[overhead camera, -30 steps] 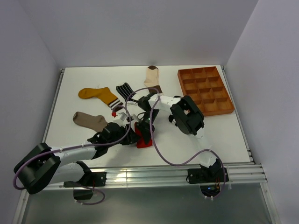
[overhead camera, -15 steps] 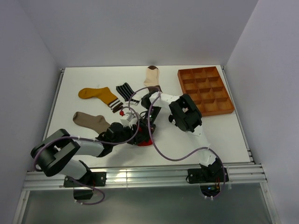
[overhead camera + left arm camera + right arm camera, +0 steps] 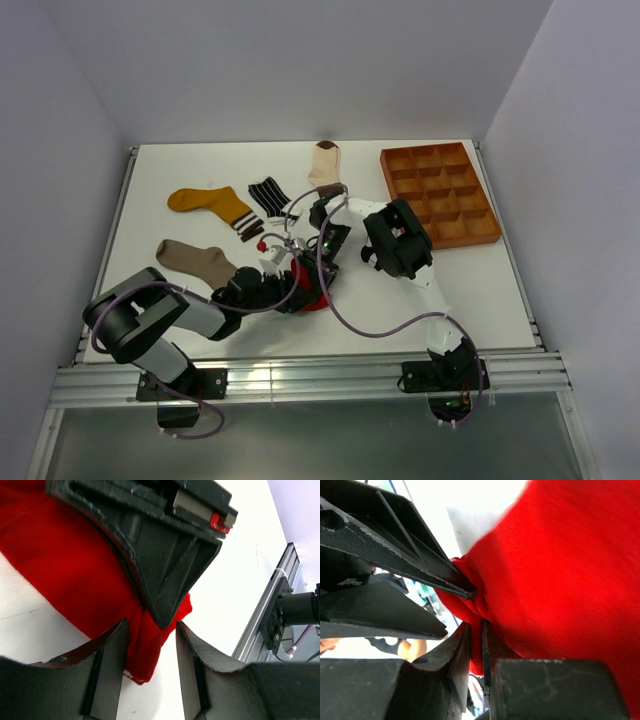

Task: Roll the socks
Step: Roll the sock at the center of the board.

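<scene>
Red sock (image 3: 60, 565) sits between both tools: right tool (image 3: 476, 632) pinches its fold; left tool (image 3: 150, 632) straddles it, apparently part-open.

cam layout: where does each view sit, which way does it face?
Top external: above and behind, facing down on the table; left arm and right arm show.
Left wrist: on left arm, facing red sock past left pincer.
Right wrist: on right arm, close on that sock; right pincer pinches it.
Both wrist views share the sock and the opposite pincer.

6 socks (image 3: 205, 203), 1 tray (image 3: 460, 240), 2 arms (image 3: 400, 250).
</scene>
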Robot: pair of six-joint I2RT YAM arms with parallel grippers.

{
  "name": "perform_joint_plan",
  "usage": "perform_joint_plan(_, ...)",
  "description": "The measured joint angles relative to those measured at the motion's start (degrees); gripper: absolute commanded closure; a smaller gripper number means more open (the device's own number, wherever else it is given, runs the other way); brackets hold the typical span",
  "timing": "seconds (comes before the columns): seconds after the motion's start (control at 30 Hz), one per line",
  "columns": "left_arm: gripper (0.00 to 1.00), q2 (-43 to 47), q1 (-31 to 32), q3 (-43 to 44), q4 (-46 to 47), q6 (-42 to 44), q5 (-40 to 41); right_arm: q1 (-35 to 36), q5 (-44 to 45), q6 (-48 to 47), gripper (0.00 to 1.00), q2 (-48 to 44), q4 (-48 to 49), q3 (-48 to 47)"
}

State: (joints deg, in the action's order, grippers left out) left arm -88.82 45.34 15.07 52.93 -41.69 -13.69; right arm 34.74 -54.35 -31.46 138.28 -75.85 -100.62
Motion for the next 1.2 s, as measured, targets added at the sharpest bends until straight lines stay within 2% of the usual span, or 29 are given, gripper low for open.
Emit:
perform_joint_plan(0.23, 0.53, -2.27, 0.0, 0.02, 2.32, -0.13, -0.28, -1.55, -0.74, 2.45, 0.85, 0.83, -0.35, 0.0)
perform_joint_plan(0.47, 0.58, -4.02, -0.04, 0.48, 3.34, -0.85, -0.42, -2.62, -1.31, 4.17, 0.85, 1.7, -0.92, 0.0)
perform_joint_plan(0.57, 0.66, -4.96, -0.04, 1.11, 3.28, -1.55, -0.42, -3.21, -1.22, 4.83, 0.85, 1.77, -1.07, 0.0)
perform_joint_plan(0.67, 0.8, -5.9, -0.15, 2.1, 2.36, -2.95, -0.44, -3.54, -0.98, 4.87, 0.84, 1.77, -0.98, 0.02)
perform_joint_plan(0.7, 0.87, -6.05, -0.15, 2.54, 1.84, -3.39, -0.52, -3.65, -0.9, 4.85, 0.83, 1.77, -0.92, 0.02)
perform_joint_plan(0.8, 1.0, -6.29, -0.15, 4.07, -0.37, -4.96, -0.96, -4.02, -0.55, 4.87, 0.78, 1.49, -0.68, 0.46)
perform_joint_plan(1.0, 1.0, -6.56, -0.24, 7.06, -5.53, -8.09, -2.25, -4.52, 0.15, 7.54, 0.54, -2.1, 3.1, 5.09)
perform_joint_plan(1.2, 1.0, -8.94, -3.45, 7.63, -5.01, -13.14, -8.02, -4.42, 2.1, 9.38, 0.47, -7.87, 9.64, 9.27)
